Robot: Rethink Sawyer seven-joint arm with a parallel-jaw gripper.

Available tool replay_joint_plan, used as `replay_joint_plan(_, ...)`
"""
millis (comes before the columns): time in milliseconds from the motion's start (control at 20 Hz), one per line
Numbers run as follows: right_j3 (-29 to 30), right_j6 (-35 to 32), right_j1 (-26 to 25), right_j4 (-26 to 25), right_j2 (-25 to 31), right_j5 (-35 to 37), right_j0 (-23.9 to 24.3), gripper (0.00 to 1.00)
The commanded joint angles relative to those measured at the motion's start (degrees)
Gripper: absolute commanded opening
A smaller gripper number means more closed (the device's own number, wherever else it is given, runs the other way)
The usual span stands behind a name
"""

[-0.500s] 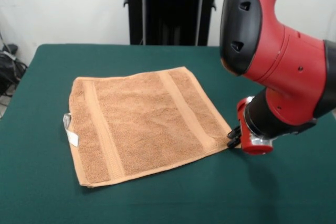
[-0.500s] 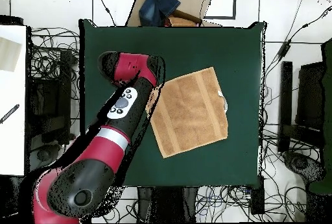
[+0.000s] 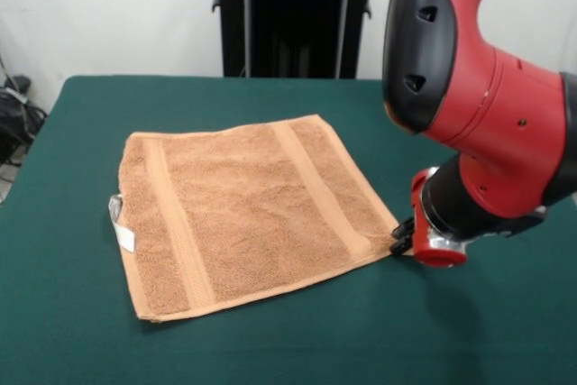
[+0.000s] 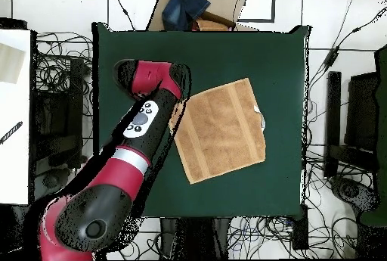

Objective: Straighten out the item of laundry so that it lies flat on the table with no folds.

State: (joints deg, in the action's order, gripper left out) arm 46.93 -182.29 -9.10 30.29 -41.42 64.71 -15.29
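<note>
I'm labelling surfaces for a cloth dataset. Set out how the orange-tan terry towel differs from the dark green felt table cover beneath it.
Colour: the orange-tan terry towel is light and warm; the dark green felt table cover is deep green. Size: the towel takes up a small part of the table cover. Surface: the towel has looped pile, two woven bands and a white tag; the table cover is plain and smooth. Both lie flat.

Behind me stands a plain white wall, and my black pedestal rises against it. From above, the pale floor around me is strewn with tangled black cables. A cardboard box with blue cloth sits opposite, and a white board lies alongside.
</note>
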Motion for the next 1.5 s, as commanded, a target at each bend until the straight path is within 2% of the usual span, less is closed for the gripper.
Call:
replay_joint_plan(50, -3.87, -21.96, -7.03, 5.04, 4.68, 0.18, -1.55, 0.00)
replay_joint_plan(700, -8.00, -25.21, -8.53, 5.58, 4.99, 2.15, -1.40, 0.00)
replay_joint_plan(1500, -4.98, -23.76, -5.96, 5.43, 6.11, 2.49, -2.10, 0.00)
